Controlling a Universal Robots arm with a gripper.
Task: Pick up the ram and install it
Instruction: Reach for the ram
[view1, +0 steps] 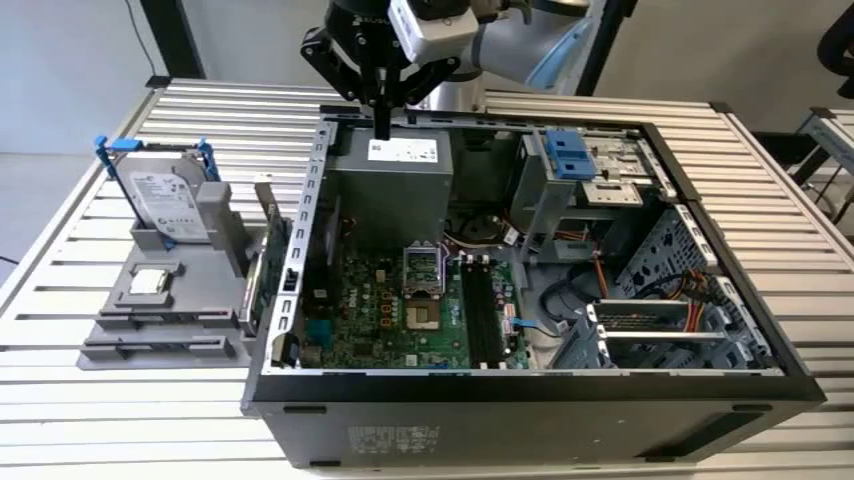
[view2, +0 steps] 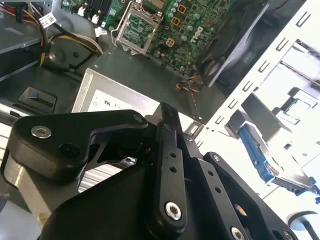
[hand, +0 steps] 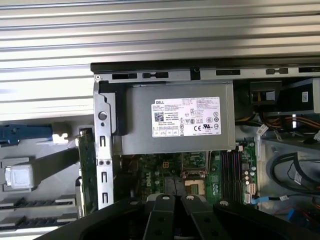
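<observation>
My gripper (view1: 383, 130) hangs above the back wall of the open computer case (view1: 747, 330), over the grey power supply (view1: 390, 185). Its black fingers (view2: 168, 150) are pressed together, and I see nothing between them. The black memory slots (view1: 477, 305) lie on the green motherboard (view1: 387, 310) well below the gripper and toward the exterior view's right; they also appear in the first wrist view (hand: 230, 167). A thin pale post stands beside the upright green expansion card (view1: 276, 260), outside the case on the exterior view's left.
A grey fixture (view1: 160, 300) on the slatted table (view1: 80, 400) carries a silver hard drive in a blue bracket (view1: 167, 195). Inside the case are a blue-latched drive cage (view1: 574, 160), orange and black cables (view1: 641, 290) and the bare CPU socket (view1: 420, 290).
</observation>
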